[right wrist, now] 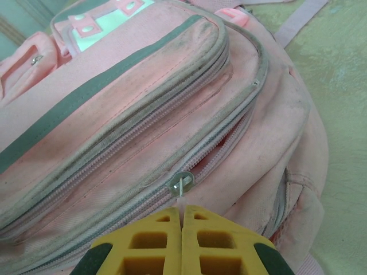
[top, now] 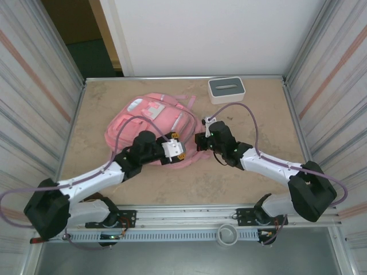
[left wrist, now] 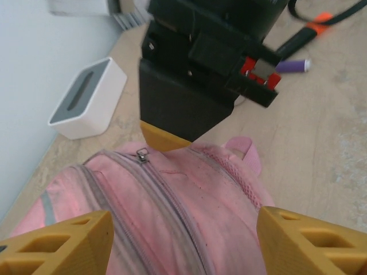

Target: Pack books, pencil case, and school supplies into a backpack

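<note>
Beige tabletop [top: 258, 166] between ribbed walls [top: 34, 86] bears the backpack [top: 155, 114], perhaps part-unzipped.

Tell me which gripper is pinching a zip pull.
The right gripper: its fingers are shut on a zip pull of the backpack, while the left gripper hangs partly open above it.

White slotted box [top: 226, 90] — far table [top: 103, 109] edge

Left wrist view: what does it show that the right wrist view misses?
Left wrist: a white box with grey slotted top, an orange-tipped dark marker, a purple pen-like stick, the open left end effector. Right wrist: a pale green panel, and the thin white zip pull that the right end effector pinches. Both: the large pink fabric backpack.
</note>
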You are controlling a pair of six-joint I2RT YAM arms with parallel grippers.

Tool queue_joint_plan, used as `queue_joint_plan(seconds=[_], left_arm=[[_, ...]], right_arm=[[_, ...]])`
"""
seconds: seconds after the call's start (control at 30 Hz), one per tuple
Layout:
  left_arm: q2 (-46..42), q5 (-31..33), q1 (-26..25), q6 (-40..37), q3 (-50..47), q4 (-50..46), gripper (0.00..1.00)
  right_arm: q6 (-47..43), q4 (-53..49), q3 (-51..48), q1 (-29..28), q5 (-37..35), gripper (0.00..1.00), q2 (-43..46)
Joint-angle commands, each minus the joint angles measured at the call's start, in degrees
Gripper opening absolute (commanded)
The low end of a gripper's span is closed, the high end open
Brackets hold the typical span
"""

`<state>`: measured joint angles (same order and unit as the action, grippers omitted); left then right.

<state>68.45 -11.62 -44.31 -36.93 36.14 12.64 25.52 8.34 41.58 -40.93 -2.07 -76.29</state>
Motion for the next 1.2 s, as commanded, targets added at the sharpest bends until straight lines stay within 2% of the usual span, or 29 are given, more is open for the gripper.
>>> queue_joint_plan(seconds=[0.0,0.07,0.23,0.33,0.5,0.63,0.83,0.97,1.07,1.17], left_arm=[[4.4,5.3,-1.7,-2.8,3.7,-3.0,0.65],[7.0,6.4,-2.1,-2.8,4.8,-3.4,0.58],[8.1,11.3,-1.2,-2.0,4.3,-2.0,0.31],[4.6,7.2,1.5,-0.1,1.7,-0.3,0.20],[-4.6,-2.3,7.4,3.6,-5.4,5.6,0.10],[-10.4,-6.0,13.0,8.5,-10.0,9.5,0.07],[-12.8,-2.1,14.9,11.7,-12.5,11.6,0.11],[-13.8,-0.2,16.2,12.8,-14.7,14.7,0.10],[-13.4,-2.5,19.1,15.3,-15.2,15.7,0.08],[-12.0,-4.1,19.9,15.8,-15.0,16.1,0.07]], right_arm=[[1.4,0.7,-0.7,-0.1,-2.7,0.00,3.1],[1.5,0.7,-1.2,-0.1,-2.9,0.00,3.5],[1.0,0.9,-2.3,0.0,-4.0,0.00,3.7],[0.5,1.1,-2.7,0.0,-4.6,0.00,3.3],[0.0,1.1,-2.3,-0.1,-5.1,0.00,2.4],[0.2,1.4,-1.1,-1.5,-5.1,0.00,1.4],[-0.2,0.7,2.2,-3.4,-6.8,0.00,-1.7],[0.0,-1.3,2.8,-2.1,-8.7,0.00,-3.5],[0.6,-1.2,1.9,0.1,-8.0,0.00,-3.8],[0.3,-0.4,2.2,1.7,-7.0,0.00,-5.0]])
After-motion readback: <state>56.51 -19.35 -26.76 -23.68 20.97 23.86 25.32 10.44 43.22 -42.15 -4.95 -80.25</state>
